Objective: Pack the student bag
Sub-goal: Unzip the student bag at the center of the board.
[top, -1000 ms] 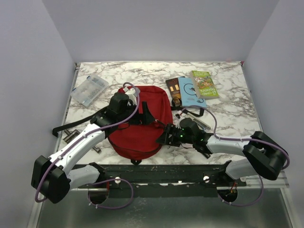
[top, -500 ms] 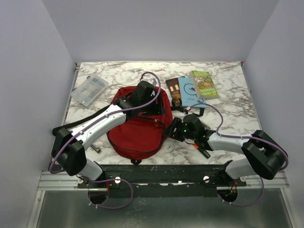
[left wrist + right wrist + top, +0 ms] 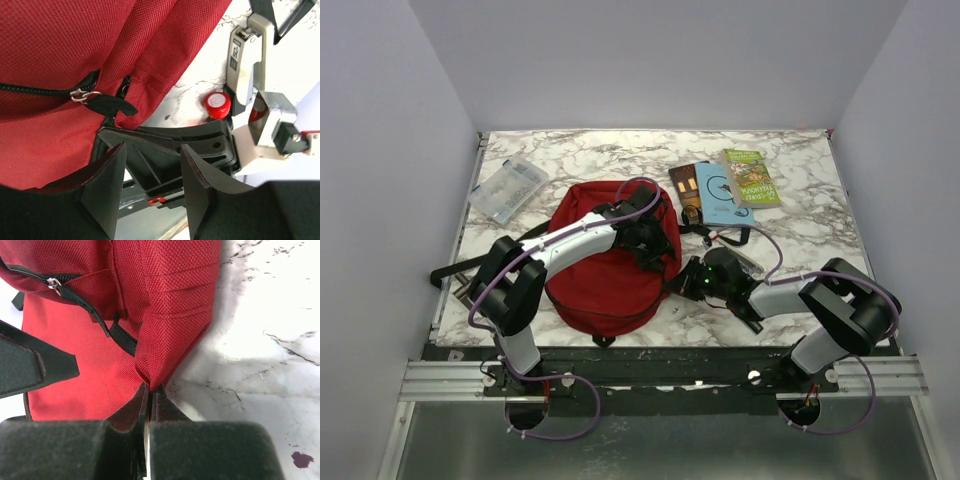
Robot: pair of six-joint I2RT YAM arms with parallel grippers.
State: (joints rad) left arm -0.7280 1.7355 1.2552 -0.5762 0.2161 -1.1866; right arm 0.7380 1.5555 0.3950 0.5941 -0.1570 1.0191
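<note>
The student bag, a dark red fabric backpack, lies flat in the middle of the table. My left arm reaches across it, and my left gripper hovers over its right edge. In the left wrist view the left gripper is open with nothing between its fingers. The bag's zipper pull lies just ahead of it. My right gripper sits low at the bag's right edge. The right wrist view shows the right gripper shut on a fold of the bag's red fabric, near the zipper pull.
A clear plastic case lies at the back left. Three books lie at the back right, the green one furthest right. A black strap trails off the bag's left. A small red-capped item lies on the marble beside the bag.
My left arm moved from the bag's middle to its right edge, and its jaws narrowed. My right gripper moved up to the bag and shut on its edge.
</note>
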